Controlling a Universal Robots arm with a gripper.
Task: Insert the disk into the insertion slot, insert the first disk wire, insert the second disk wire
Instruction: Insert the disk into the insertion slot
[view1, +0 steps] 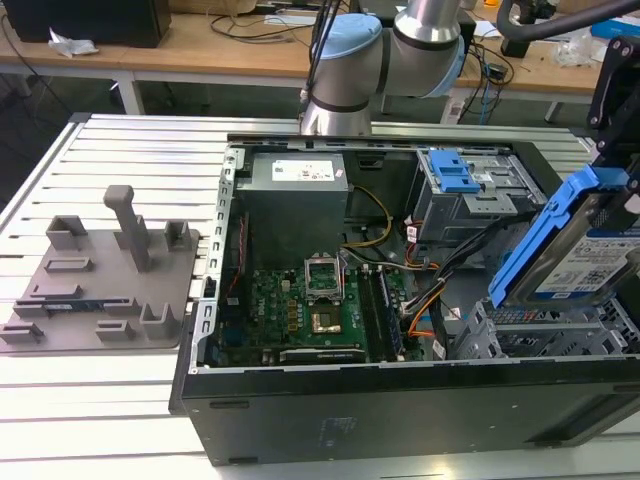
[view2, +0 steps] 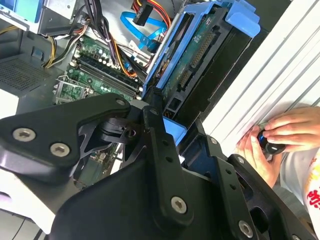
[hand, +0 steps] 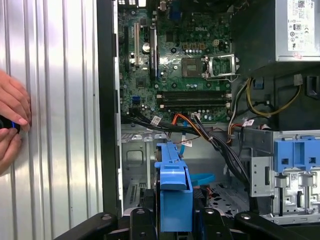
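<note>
The disk (view1: 590, 262), silver with a white label in a bright blue caddy, hangs tilted over the exterior view's right end of the open computer case. My gripper (view1: 618, 160) is shut on its caddy. In the first wrist view the caddy (hand: 175, 192) stands edge-on between my black fingers (hand: 144, 216). The second wrist view shows the disk's circuit-board underside (view2: 200, 55) and my gripper (view2: 172, 125) clamped on the blue frame. The insertion slot (view1: 525, 335), a grey perforated cage, lies just below the disk. Black, orange and blue cables (hand: 195, 135) run loose beside it. I cannot tell which are the disk wires.
A larger grey cage with a blue latch (view1: 455, 180) stands behind the disk. The motherboard (view1: 320, 300) and power supply (view1: 297, 190) fill the case. A grey fixture plate (view1: 100, 280) lies on the slatted table. A person's hands (view2: 280, 135) hold a small black object on the table beside the case.
</note>
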